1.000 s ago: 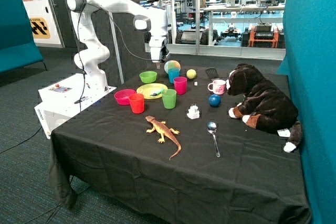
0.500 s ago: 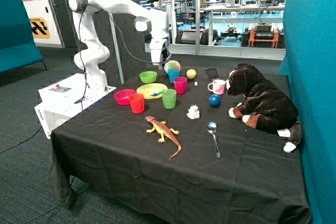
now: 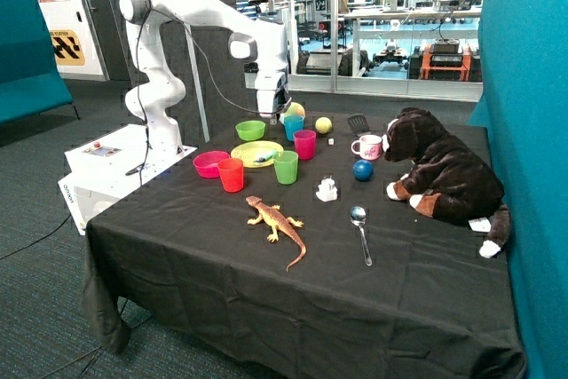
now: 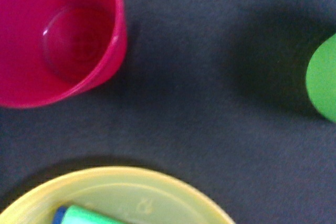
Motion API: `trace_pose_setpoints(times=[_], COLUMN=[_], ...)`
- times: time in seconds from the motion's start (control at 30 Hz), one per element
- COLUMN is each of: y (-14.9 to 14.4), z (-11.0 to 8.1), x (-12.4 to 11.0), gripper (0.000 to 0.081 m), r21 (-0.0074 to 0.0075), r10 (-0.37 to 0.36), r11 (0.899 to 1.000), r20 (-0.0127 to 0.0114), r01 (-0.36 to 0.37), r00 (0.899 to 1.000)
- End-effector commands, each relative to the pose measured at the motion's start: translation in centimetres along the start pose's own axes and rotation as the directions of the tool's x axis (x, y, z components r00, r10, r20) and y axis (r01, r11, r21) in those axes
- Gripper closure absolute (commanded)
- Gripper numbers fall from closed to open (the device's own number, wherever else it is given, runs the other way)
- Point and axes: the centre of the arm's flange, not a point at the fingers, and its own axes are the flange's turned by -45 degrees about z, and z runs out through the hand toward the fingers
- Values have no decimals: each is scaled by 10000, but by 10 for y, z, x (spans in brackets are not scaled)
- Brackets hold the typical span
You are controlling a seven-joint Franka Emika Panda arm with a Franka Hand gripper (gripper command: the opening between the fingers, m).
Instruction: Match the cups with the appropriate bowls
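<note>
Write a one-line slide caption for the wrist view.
Wrist view over black cloth: an empty magenta-pink cup, the yellow-green plate's rim, and a green cup's edge.

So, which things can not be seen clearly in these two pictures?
- Hand, outside view: too small to tell how it stands; the wrist view does not show it.
- Green cup, wrist view: cut off by the edge.
- Item on the yellow plate, wrist view: cut off by the edge, unidentifiable.

A robotics lab: glass partition (image 3: 399, 33) showing workbenches with equipment beyond, carpet floor (image 3: 35, 219), teal screens (image 3: 524, 130).
</note>
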Motion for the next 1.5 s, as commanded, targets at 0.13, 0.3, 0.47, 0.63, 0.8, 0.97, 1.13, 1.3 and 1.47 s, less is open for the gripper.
trace_pose_setpoints(times=[0.13,0.3,0.47,0.63,0.8,0.97,1.13,1.3,1.47], y=[20,23,33,50,57,59,58,51,47], z=[17,21,23,24,25,30,35,45,55], x=[17,17,20,26,28,30,30,26,23], gripper=[462,450,448,441,442,444,447,451,452], r21=[40,40,40,39,39,39,39,40,40], r10=[-175,-222,-50,309,340,296,238,88,-30], r11=[9998,9997,10000,9995,9994,9996,9997,10000,10000], r20=[9,8,9,11,11,10,10,10,9], r01=[175,222,50,-309,-340,-296,-238,-88,29], r00=[9998,9998,10000,9995,9994,9996,9997,10000,10000])
